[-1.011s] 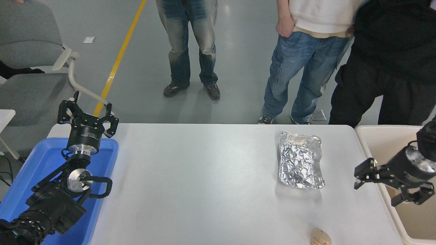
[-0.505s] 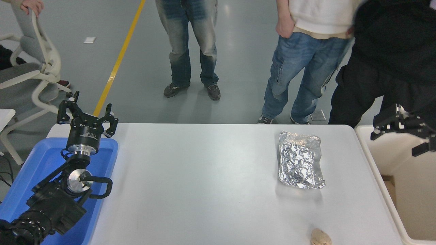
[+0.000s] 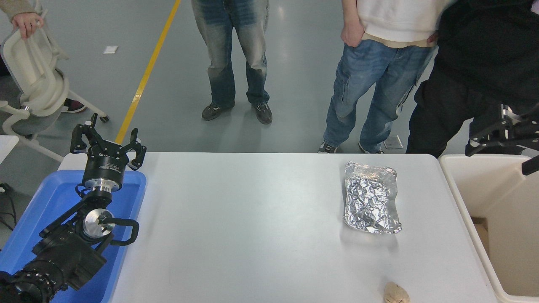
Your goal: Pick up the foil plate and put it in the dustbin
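Foil plate (image 3: 371, 198) sits flat on the white table (image 3: 252, 235), right of centre, closer to the far edge than the near one. Long axis runs near-to-far, far end almost at the table's far edge. Nothing on it, nothing touching it.

We have the right gripper (image 3: 503, 141) at the right edge of the frame, raised over the far corner of the dustbin (image 3: 476, 185), past the table's right edge. Its fingers are spread and hold nothing. From there the plate lies to the left and lower, with the bin's rim and a strip of bare table between. Our read: right arm is clearly the nearer one, so it takes the pick. Reaching in from the right, the fingers would meet the plate's long right rim side-on.

Left gripper (image 3: 107, 145) is parked at the table's far-left corner above the blue tray (image 3: 38, 210), fingers open, well apart from the plate.

Small tan lump (image 3: 396, 293) sits at the near edge, nearer than the plate and apart from it, not in the approach line as we judge it.

Three people (image 3: 370, 75) stand just beyond the far edge, one right behind the plate. A hand (image 3: 25, 23) at top left holds a white chair (image 3: 33, 75), well away from the table.

Path from plate to bin looks open; main risk we see is thin foil buckling in the grip.
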### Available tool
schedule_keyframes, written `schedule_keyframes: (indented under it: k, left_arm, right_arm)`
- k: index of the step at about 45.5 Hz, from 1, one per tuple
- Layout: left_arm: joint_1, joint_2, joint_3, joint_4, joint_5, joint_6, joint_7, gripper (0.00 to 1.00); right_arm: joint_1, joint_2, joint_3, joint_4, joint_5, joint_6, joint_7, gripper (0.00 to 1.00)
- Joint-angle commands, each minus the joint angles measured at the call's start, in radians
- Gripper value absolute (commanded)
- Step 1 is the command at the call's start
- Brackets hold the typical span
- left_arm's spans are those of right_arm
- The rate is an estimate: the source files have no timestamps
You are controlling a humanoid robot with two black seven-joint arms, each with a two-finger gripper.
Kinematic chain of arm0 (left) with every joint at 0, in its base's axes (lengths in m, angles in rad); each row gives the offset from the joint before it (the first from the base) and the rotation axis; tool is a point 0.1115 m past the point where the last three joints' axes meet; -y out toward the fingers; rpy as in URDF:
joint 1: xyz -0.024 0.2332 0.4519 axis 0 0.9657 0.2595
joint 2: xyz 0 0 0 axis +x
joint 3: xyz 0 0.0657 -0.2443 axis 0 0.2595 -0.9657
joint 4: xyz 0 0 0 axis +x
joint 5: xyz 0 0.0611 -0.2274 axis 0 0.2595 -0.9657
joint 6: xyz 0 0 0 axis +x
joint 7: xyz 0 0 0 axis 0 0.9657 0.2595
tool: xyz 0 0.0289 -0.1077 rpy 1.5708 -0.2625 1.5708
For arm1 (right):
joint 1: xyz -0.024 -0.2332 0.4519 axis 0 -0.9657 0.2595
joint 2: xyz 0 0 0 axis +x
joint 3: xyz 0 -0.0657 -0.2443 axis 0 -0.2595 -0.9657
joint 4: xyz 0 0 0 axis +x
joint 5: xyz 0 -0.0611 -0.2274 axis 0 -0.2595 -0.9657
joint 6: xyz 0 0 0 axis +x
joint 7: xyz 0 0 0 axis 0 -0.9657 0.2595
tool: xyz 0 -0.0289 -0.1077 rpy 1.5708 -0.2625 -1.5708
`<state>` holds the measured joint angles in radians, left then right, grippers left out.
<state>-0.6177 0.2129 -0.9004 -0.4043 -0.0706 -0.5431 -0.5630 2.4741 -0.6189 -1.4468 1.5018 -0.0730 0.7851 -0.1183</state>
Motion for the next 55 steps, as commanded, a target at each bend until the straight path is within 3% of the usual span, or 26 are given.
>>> schedule_keyframes:
  k: [1, 8, 12, 25, 31, 46, 55]
  left_arm:
    - [0.0, 0.0, 0.0, -0.001, 0.0, 0.0, 0.0, 0.99]
    - [0.0, -0.001, 0.0, -0.001, 0.0, 0.0, 0.0, 0.99]
    - [0.0, 0.0, 0.0, -0.001, 0.0, 0.0, 0.0, 0.99]
    - [0.0, 0.0, 0.0, -0.001, 0.0, 0.0, 0.0, 0.99]
    - [0.0, 0.0, 0.0, -0.001, 0.002, 0.0, 0.0, 0.99]
    - [0.0, 0.0, -0.002, -0.001, 0.002, 0.0, 0.0, 0.99]
    - [0.0, 0.0, -0.002, -0.001, 0.0, 0.0, 0.0, 0.99]
  right_arm:
    - [-0.01, 0.011, 0.029, -0.031, 0.007, 0.0, 0.002, 1.0]
    - [-0.115, 0.018, 0.107, -0.087, 0.007, 0.0, 0.002, 1.0]
    - [-0.262, 0.04, 0.173, -0.144, 0.001, -0.095, 0.002, 1.0]
    - [-0.652, 0.303, 0.27, -0.4, -0.01, -0.406, 0.002, 1.0]
    - [-0.787, 0.373, 0.27, -0.455, -0.013, -0.54, 0.002, 1.0]
    - [-1.106, 0.49, 0.31, -0.759, -0.013, -0.59, 0.0, 1.0]
    - [-1.204, 0.525, 0.318, -0.821, -0.008, -0.679, 0.0, 1.0]
